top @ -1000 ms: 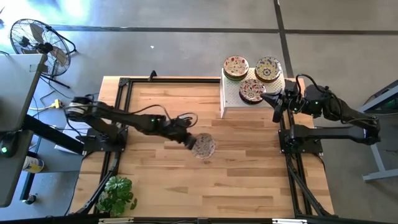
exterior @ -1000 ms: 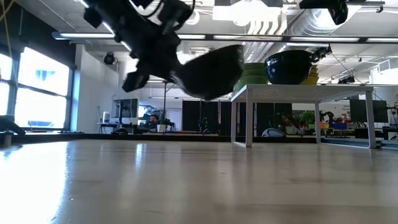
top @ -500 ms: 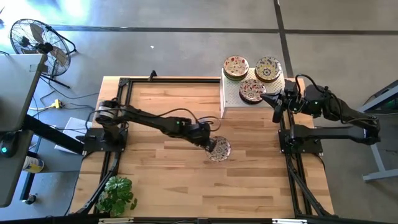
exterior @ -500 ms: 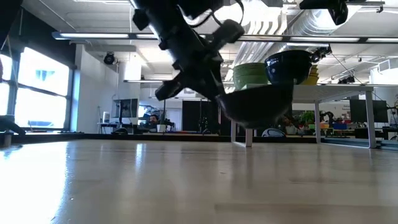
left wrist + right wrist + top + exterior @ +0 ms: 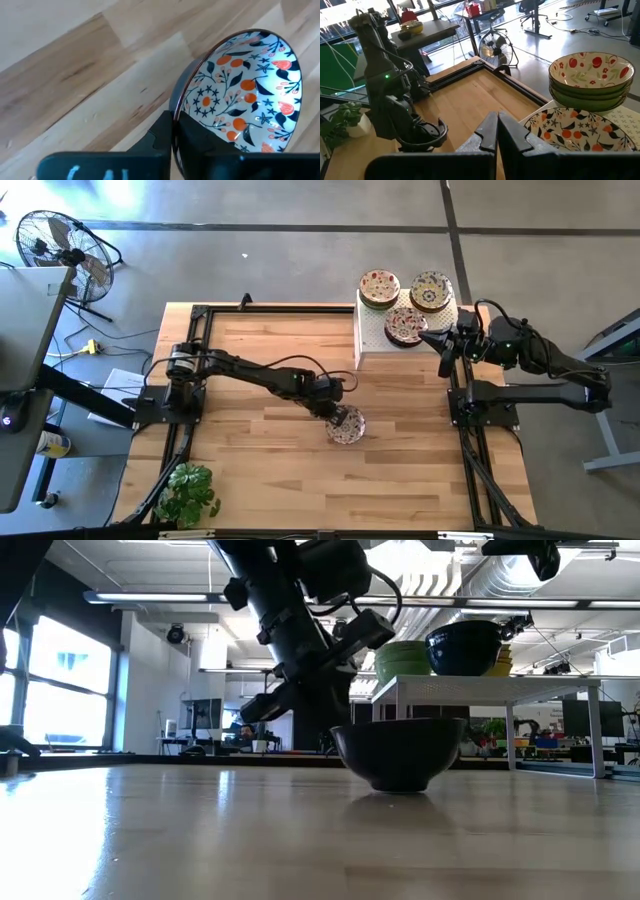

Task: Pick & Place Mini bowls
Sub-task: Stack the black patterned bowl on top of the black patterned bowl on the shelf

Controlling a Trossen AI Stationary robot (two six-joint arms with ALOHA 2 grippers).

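One mini bowl (image 5: pixel 347 427), dark outside with orange and blue flowers inside (image 5: pixel 250 95), stands upright on its foot (image 5: pixel 400 785) on the wooden table, right of the middle. My left gripper (image 5: pixel 335 413) is shut on its rim. Other mini bowls stand in stacks (image 5: pixel 380 286) (image 5: pixel 431 290) (image 5: pixel 405 326) on the white perforated stand (image 5: pixel 368 348) at the far right. My right gripper (image 5: pixel 432 340) waits shut beside that stand, holding nothing (image 5: pixel 497 125). My left gripper pinches the bowl's rim (image 5: pixel 175 97) on the side toward the table's left, one finger inside the bowl (image 5: pixel 192 142) and one outside (image 5: pixel 162 135). The fingers slant down from the left. The bowl stands level with its foot on the table.
Black frame rails (image 5: pixel 190 370) (image 5: pixel 460 430) run along the table's left and right sides. A small potted plant (image 5: pixel 190 490) sits at the near left corner. A fan (image 5: pixel 60 245) stands on the floor beyond the table. Bare wood lies around the bowl.
My left gripper has gone toward the table's right edge and down with the bowl. The bowl was tilted in the air, came level, and now stands on the table. The gripper stays shut on its rim.
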